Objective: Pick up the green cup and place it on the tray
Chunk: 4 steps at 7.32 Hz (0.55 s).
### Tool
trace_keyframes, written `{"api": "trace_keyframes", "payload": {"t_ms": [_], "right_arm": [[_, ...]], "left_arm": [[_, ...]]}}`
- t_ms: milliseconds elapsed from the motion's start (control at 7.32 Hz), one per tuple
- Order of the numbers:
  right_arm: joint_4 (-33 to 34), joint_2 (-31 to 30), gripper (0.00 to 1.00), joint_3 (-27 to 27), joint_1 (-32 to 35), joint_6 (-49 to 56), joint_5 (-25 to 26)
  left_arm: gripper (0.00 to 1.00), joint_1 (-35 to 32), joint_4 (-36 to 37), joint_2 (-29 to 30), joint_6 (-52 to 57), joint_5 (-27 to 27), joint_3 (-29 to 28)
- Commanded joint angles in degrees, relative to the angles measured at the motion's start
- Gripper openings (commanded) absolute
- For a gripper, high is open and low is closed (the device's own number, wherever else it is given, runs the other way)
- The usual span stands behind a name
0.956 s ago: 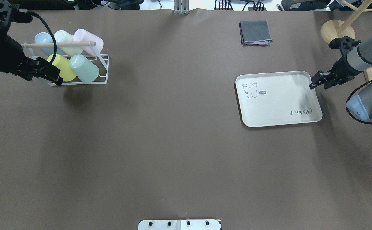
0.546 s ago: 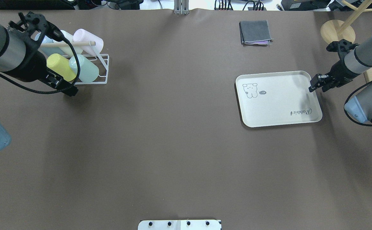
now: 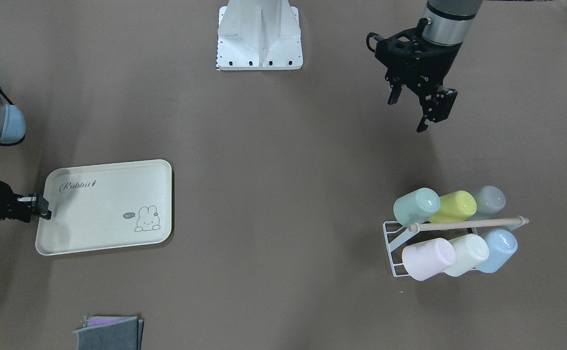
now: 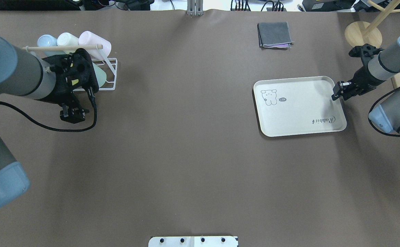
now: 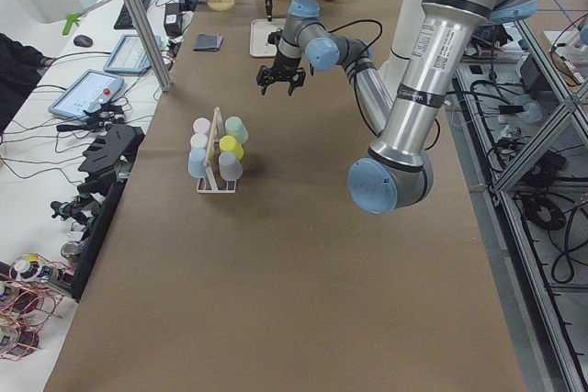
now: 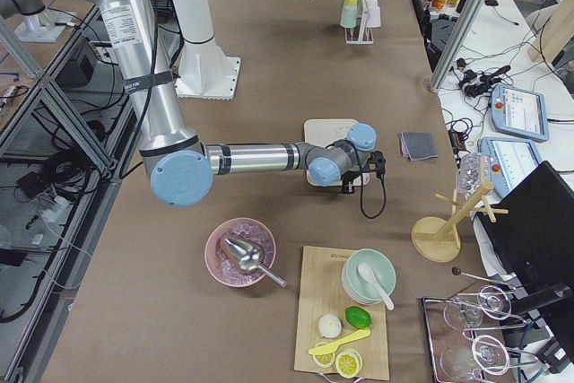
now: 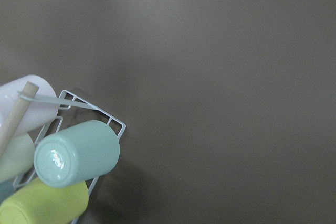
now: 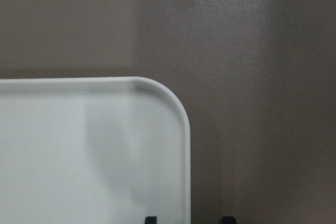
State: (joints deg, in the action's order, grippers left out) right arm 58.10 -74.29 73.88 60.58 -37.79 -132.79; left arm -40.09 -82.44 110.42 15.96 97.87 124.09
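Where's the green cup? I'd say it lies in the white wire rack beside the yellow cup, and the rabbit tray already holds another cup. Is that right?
Not quite. The green cup does lie in the white wire rack beside the yellow cup, but the rabbit tray holds no cup: it is bare, as the exterior front-facing view shows.

The left gripper (image 4: 72, 116) has swung from the cup rack's (image 3: 468, 224) 8 o'clock corner to its 6 o'clock side, over bare surface (image 4: 186, 154). Seen from overhead, its black wrist now covers the yellow cup (image 3: 453, 206) and most of the green cup (image 3: 416, 206). The blue elbow joint (image 4: 1, 192) has entered at 7 o'clock.
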Motion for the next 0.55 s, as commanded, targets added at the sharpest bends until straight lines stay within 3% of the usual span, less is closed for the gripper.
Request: {"api": "trace_keyframes", "payload": {"t_ms": [0, 137, 410], "right_arm": [[0.0, 0.2, 0.48, -0.1, -0.1, 0.0, 0.1], [0.1, 0.8, 0.48, -0.4, -0.2, 0.0, 0.0], [0.0, 0.9, 0.48, -0.7, -0.2, 0.0, 0.0]], "left_arm": [[0.98, 7.7, -0.7, -0.3, 16.2, -18.4, -0.1], [0.98, 9.5, -1.6, -0.5, 21.8, -25.6, -0.9], [0.98, 10.9, -1.6, -0.6, 29.9, -30.9, -3.2]]}}
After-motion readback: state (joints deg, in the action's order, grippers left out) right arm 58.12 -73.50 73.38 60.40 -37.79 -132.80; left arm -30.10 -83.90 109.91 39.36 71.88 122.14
